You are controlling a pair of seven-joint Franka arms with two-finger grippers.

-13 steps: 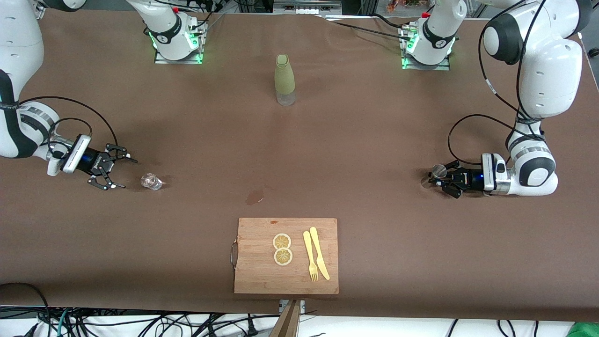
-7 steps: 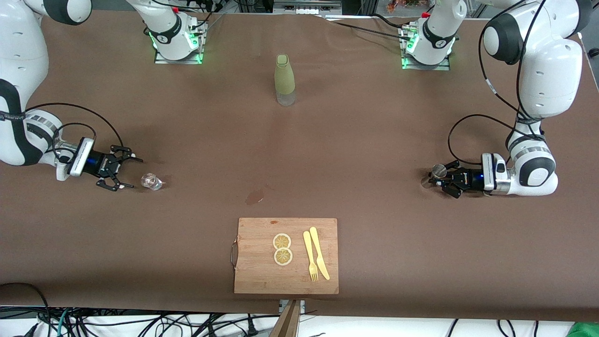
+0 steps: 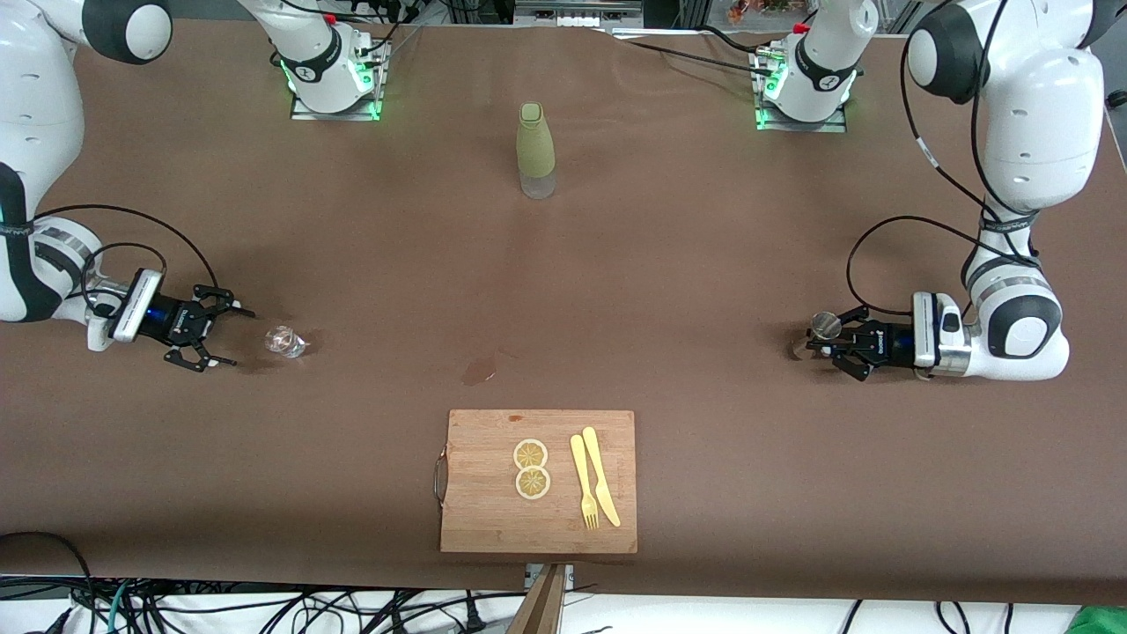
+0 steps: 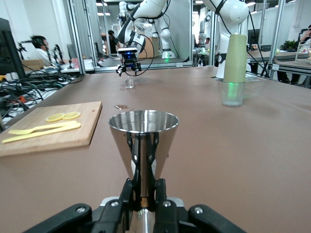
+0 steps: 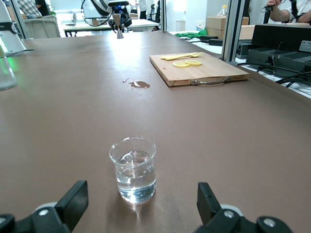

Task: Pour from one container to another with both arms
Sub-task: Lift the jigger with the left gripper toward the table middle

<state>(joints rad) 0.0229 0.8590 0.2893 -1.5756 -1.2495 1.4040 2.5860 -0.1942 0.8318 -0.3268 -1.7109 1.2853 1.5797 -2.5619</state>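
The left gripper (image 3: 817, 342), low near the left arm's end of the brown table (image 3: 687, 264), is clamped on the narrow waist of a shiny steel double-cone measuring cup (image 4: 143, 138) that stands upright between its fingers; nothing can be seen inside its mouth. The right gripper (image 3: 218, 337), low near the right arm's end of the table, has its jaws spread wide and holds nothing. Just ahead of its fingertips, apart from them, stands a small clear drinking glass (image 5: 133, 168), upright, partly filled with clear liquid.

Near the middle between the two arm bases stands a tall bottle with an olive-green sleeve and a clear base (image 3: 535, 150). A small wet patch (image 3: 480, 370) lies on the table between the grippers. Nearer the camera, a wooden cutting board (image 3: 493, 511) carries two lemon slices (image 3: 531, 468), a yellow plastic fork (image 3: 583, 482) and a yellow plastic knife (image 3: 600, 475). No writing can be read on any container.
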